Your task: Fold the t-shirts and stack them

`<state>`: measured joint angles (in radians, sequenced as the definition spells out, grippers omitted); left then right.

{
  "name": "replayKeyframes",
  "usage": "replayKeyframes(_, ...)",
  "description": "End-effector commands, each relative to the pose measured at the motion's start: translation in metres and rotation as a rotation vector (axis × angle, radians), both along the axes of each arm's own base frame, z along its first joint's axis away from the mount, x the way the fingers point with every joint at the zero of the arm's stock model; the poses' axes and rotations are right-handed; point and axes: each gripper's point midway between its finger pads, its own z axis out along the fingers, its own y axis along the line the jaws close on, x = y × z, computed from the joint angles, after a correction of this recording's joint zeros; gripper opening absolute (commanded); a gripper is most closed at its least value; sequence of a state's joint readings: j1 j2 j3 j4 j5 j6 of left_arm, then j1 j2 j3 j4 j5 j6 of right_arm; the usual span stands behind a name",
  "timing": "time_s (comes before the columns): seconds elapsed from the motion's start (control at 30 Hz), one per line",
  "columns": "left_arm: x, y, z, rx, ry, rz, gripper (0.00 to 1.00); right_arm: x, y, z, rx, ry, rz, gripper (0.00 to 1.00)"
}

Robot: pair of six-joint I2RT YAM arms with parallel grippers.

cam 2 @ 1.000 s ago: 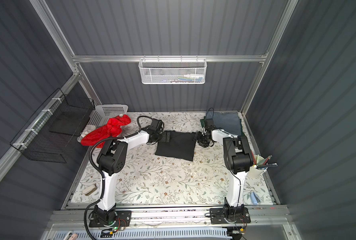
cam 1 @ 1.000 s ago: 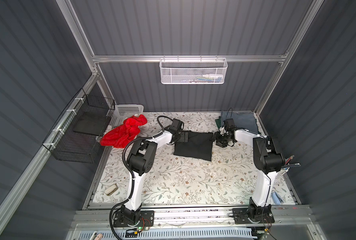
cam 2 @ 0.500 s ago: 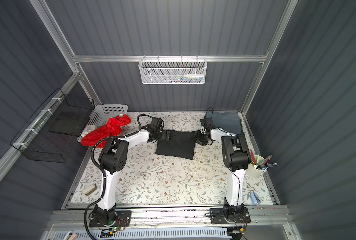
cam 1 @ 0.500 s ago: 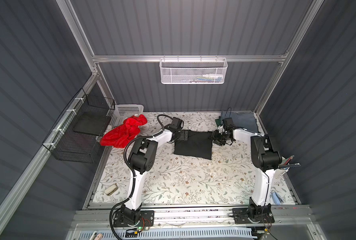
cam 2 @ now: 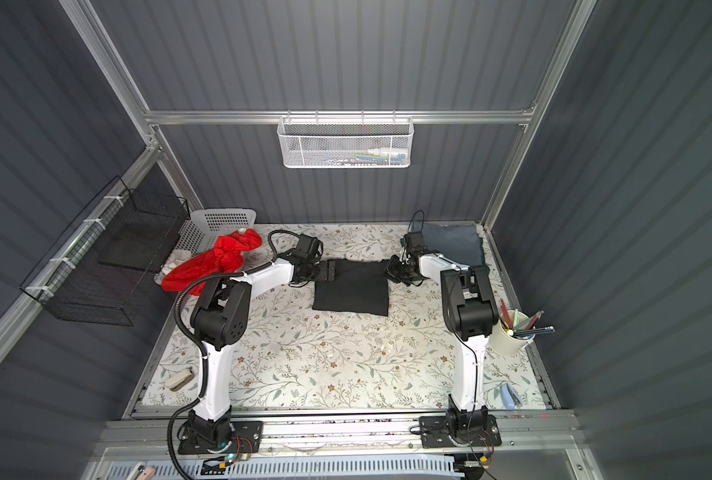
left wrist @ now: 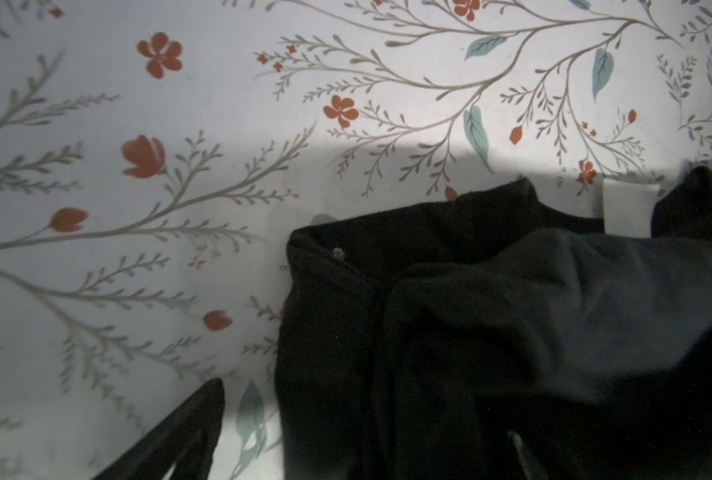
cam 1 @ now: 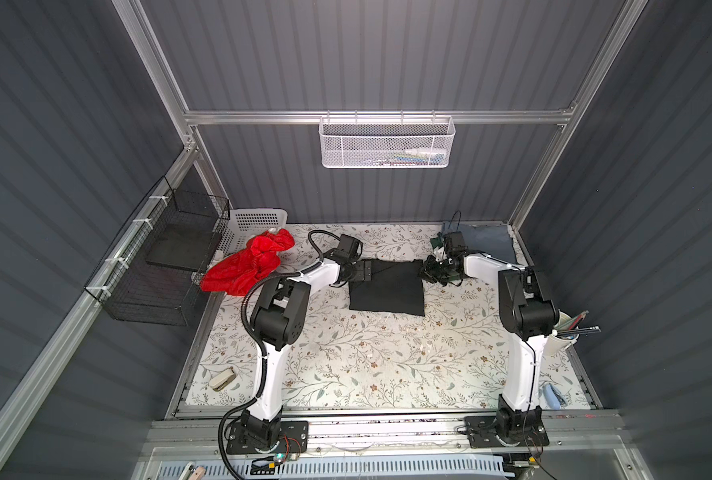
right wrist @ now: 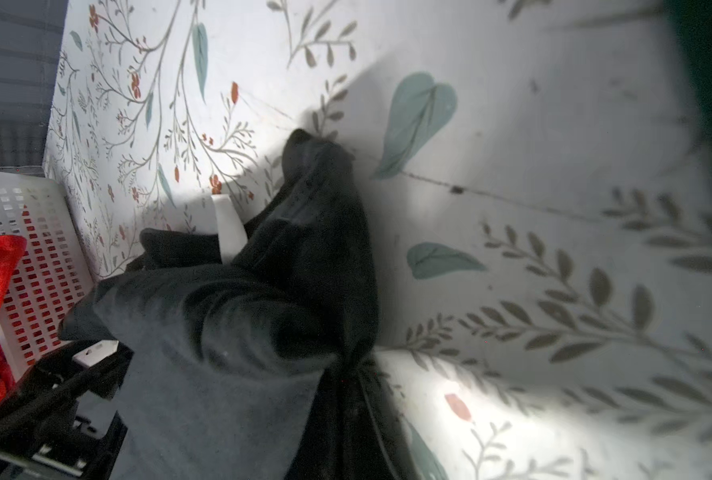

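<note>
Beside the black t-shirt [cam 1: 387,289], the right gripper [cam 1: 425,272] pinches its corner and the left gripper [cam 1: 366,270] stands spread wide

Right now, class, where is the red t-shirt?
In both top views the red t-shirt lies crumpled at the far left, against the white basket.

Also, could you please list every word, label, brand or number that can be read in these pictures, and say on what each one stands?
No text can be read in any view.
White tag on the black t-shirt: blank on the side that shows.
Items in the white mesh basket: any print is too small to read.
</note>
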<state>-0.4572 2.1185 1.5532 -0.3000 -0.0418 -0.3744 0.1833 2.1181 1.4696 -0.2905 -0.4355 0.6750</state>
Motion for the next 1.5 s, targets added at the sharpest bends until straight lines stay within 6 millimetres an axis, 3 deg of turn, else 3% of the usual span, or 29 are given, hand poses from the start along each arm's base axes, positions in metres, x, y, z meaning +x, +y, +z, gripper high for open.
replayKeyframes(0.0, 0.002, 0.015, 0.057, -0.005, -0.104, 0.055, 1.0, 0.006, -0.005, 0.009, -0.048, -0.018, 0.006, 0.0)
replayKeyframes(0.13, -0.004, 0.033, 0.087, 0.028, -0.171, 0.097, 1.0, 0.012, -0.006, 0.023, -0.062, -0.046, 0.014, 0.0)
replayKeyframes(0.33, -0.017, 0.049, 0.109, 0.036, -0.212, 0.119, 1.0, 0.016, -0.012, 0.047, -0.112, -0.076, 0.036, 0.0)
replayKeyframes(0.83, -0.056, 0.062, 0.1, -0.017, -0.201, 0.136, 1.0, 0.039, -0.052, 0.116, -0.221, -0.18, -0.007, 0.0)
replayKeyframes(1.47, -0.068, 0.053, 0.08, -0.1, -0.161, 0.127, 1.0, 0.064, -0.109, 0.177, -0.339, -0.252, -0.051, 0.0)
